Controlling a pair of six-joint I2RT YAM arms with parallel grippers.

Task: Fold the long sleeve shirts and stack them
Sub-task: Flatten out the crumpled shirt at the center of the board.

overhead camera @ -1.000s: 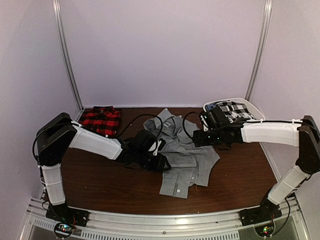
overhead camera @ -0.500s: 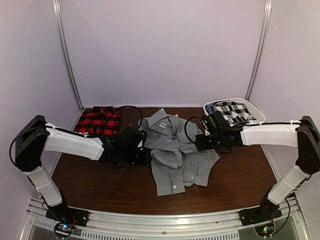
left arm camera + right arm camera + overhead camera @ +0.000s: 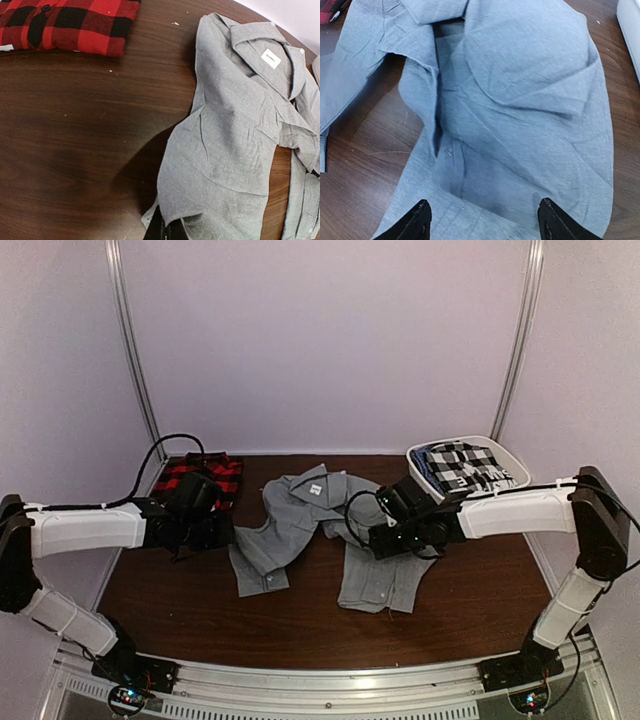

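Since half a second ago the grey shirt [image 3: 290,525] has been dragged left across the table [image 3: 180,605]. Its near hem, formerly at the middle, is now found left of centre, and the cloth is spread wider. The left gripper [image 3: 162,231] has been drawn leftward with it, and its jaws are seen pinched together on the shirt's left edge. The right gripper [image 3: 484,210] is held over the shirt's right half, jaws spread wide, nothing gripped. Farther back, the plaid shirt [image 3: 205,478] lies folded at far left, with a basket [image 3: 512,458] at far right.
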